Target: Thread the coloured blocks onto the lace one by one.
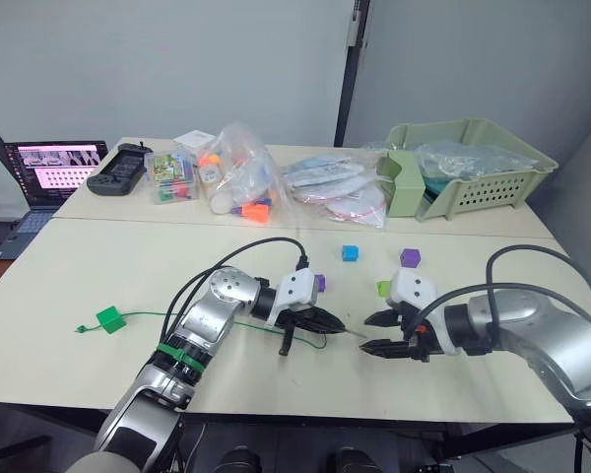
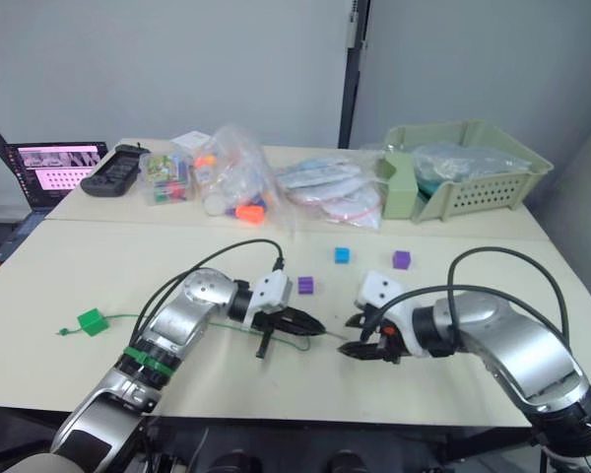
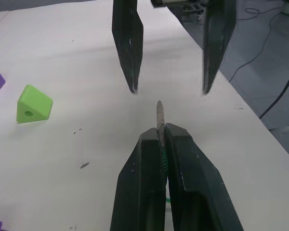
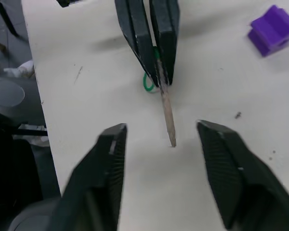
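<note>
The left gripper is clamped on the lace, a thin green cord whose stiff grey tip pokes out toward the right gripper, fingers apart. A lime green block lies near on the table.
</note>
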### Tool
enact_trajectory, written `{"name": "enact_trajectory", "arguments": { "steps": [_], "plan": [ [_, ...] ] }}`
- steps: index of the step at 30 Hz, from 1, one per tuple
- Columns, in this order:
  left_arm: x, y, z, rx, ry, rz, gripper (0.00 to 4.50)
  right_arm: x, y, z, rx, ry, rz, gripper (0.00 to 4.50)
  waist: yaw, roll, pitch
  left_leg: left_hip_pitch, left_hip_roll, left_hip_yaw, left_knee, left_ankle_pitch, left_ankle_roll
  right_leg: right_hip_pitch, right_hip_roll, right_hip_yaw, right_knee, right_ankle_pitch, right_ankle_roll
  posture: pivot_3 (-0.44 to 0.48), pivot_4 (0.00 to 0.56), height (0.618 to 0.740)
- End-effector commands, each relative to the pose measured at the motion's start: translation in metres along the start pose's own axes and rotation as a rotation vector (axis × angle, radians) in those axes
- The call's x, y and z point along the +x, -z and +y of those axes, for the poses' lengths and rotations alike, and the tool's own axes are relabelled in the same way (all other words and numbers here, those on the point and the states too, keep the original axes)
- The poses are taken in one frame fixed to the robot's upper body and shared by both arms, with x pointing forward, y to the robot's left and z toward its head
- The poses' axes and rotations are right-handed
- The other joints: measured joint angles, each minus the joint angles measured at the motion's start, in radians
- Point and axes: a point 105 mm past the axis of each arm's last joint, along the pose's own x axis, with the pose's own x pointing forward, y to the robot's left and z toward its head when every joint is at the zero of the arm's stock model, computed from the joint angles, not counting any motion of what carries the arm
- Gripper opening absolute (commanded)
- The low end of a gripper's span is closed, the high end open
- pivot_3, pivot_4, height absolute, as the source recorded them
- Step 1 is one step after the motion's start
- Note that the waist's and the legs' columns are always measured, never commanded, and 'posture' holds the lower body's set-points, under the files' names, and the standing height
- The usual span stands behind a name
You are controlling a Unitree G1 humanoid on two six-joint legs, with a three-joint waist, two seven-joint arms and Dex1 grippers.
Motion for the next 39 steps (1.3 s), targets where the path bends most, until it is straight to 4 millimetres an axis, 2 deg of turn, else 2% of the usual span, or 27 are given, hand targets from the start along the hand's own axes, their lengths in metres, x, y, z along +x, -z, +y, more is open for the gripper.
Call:
{"name": "enact_trajectory", "arguments": {
  "steps": [1,2,4,7,10,14,18,25,32,39],
  "plan": [
    [-0.006,-0.011,0.009,0.008,-0.031,-0.045,0.00,-0.018,-0.013,-0.005,0.005,0.100,-0.100,4.09,0.000,0.000,0.000,0.000,0.000,0.000,0.000,0.000,0.000,0.000,0.000,0.000,0.000,0.000,0.000,0.000,0.150,0.732],
    [-0.007,-0.010,0.009,0.006,-0.030,-0.043,0.00,-0.023,-0.013,-0.007,0.022,0.134,-0.128,4.42,0.001,0.000,0.000,0.000,0.000,0.000,0.000,0.000,0.000,0.000,0.000,0.000,0.000,0.000,0.000,0.000,0.150,0.732],
    [-0.009,-0.009,0.009,0.002,-0.028,-0.039,0.00,-0.035,-0.012,-0.013,0.083,0.224,-0.216,4.48,0.002,0.000,0.000,0.000,0.000,0.000,0.000,0.000,0.000,0.001,0.000,0.000,0.000,0.000,0.000,0.000,0.150,0.732],
    [-0.010,-0.008,0.010,0.000,-0.028,-0.038,0.00,-0.044,-0.005,-0.016,0.118,0.298,-0.249,4.48,0.003,0.000,0.000,0.000,0.000,-0.001,0.000,0.000,0.000,0.001,0.000,0.000,-0.001,0.000,0.000,0.000,0.150,0.732],
    [-0.009,-0.009,0.014,-0.004,-0.034,-0.043,0.00,-0.055,0.024,-0.019,0.207,0.461,-0.320,4.48,0.012,0.000,0.000,0.000,0.000,-0.002,0.000,0.000,0.000,0.002,0.000,-0.001,-0.002,0.000,0.001,0.000,0.150,0.732],
    [-0.007,-0.006,0.015,-0.002,-0.033,-0.037,0.00,-0.067,0.049,-0.026,0.307,0.674,-0.425,4.48,0.012,0.000,0.000,0.000,-0.001,-0.002,-0.001,0.000,0.000,0.002,0.000,0.000,-0.002,0.000,0.001,0.000,0.150,0.732],
    [-0.006,-0.003,0.013,-0.016,-0.037,-0.048,0.00,-0.066,0.069,-0.029,0.360,0.798,-0.451,4.48,0.002,0.000,0.000,0.001,-0.001,-0.001,-0.001,0.000,0.000,0.002,0.000,0.001,-0.001,0.000,0.002,0.000,0.150,0.732],
    [-0.007,-0.006,0.013,-0.024,-0.073,-0.067,0.00,-0.055,0.076,-0.045,0.359,0.879,-0.467,4.48,-0.010,0.002,0.000,0.001,-0.001,-0.001,-0.001,0.000,0.000,0.002,0.001,0.001,-0.001,0.000,0.002,0.000,0.150,0.732],
    [-0.008,-0.009,0.009,-0.037,-0.116,-0.087,0.00,-0.042,0.081,-0.100,0.338,0.933,-0.334,4.48,-0.013,0.002,0.000,0.002,-0.001,-0.001,-0.001,0.000,0.000,0.002,0.000,0.001,-0.001,0.000,0.001,0.000,0.150,0.732],
    [-0.012,-0.012,0.006,-0.041,-0.157,-0.087,0.00,-0.033,0.056,-0.155,0.395,0.947,-0.369,4.48,-0.013,0.003,0.000,0.001,-0.001,-0.001,-0.002,0.000,0.000,0.002,0.000,0.002,-0.001,0.000,0.001,0.000,0.150,0.732]
  ]
}}
